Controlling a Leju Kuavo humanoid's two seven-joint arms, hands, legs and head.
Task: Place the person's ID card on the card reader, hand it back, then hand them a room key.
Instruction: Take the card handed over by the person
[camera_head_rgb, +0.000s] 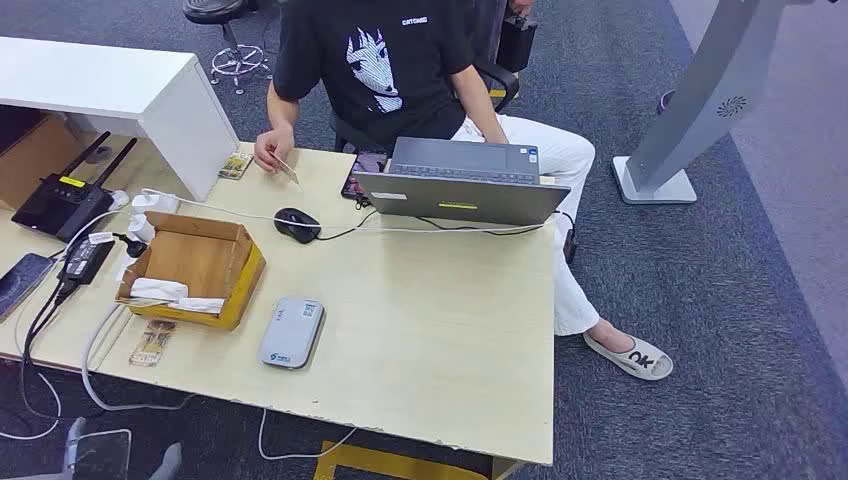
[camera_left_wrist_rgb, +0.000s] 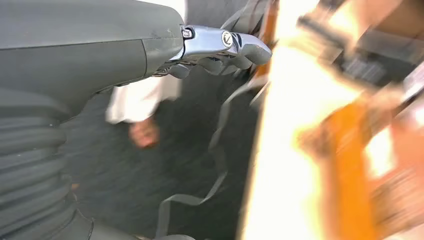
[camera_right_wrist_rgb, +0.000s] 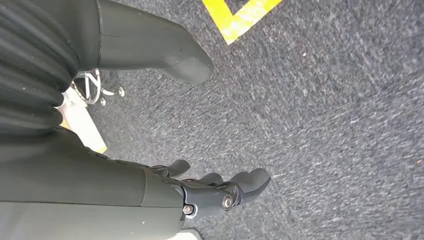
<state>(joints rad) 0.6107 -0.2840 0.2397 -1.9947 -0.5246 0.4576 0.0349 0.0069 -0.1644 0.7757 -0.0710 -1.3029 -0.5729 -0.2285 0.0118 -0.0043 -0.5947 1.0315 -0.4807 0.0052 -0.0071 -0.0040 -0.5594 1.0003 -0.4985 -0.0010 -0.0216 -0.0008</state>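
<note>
A person (camera_head_rgb: 385, 70) in a black T-shirt sits at the far side of a pale wooden table (camera_head_rgb: 440, 330) and holds the ID card (camera_head_rgb: 287, 171) in one hand (camera_head_rgb: 271, 152), just above the table edge near a white cabinet (camera_head_rgb: 120, 90). The card reader (camera_head_rgb: 291, 332), a flat grey device, lies on the near part of the table, just beside an open cardboard box (camera_head_rgb: 195, 268), and nothing rests on it. On the table edge near the box lies a small yellowish card (camera_head_rgb: 152, 343); I cannot tell if it is a room key. A similar small card (camera_head_rgb: 236, 165) lies beside the cabinet, close to the person's hand. A black mouse (camera_head_rgb: 297, 224) and an open grey laptop (camera_head_rgb: 462, 180) stand further back, with white and black cables between them. A black router (camera_head_rgb: 62, 200) with antennas is on the left side. In the left wrist view, the left hand (camera_left_wrist_rgb: 220, 50) hangs beside the table, with nothing in it; the picture is blurred and the fingers seem curled, so I cannot tell surely how they lie. In the right wrist view, the right hand (camera_right_wrist_rgb: 210, 192) hangs above the grey carpet (camera_right_wrist_rgb: 325, 110), empty, with the fingers loosely apart and the thumb away from them
</note>
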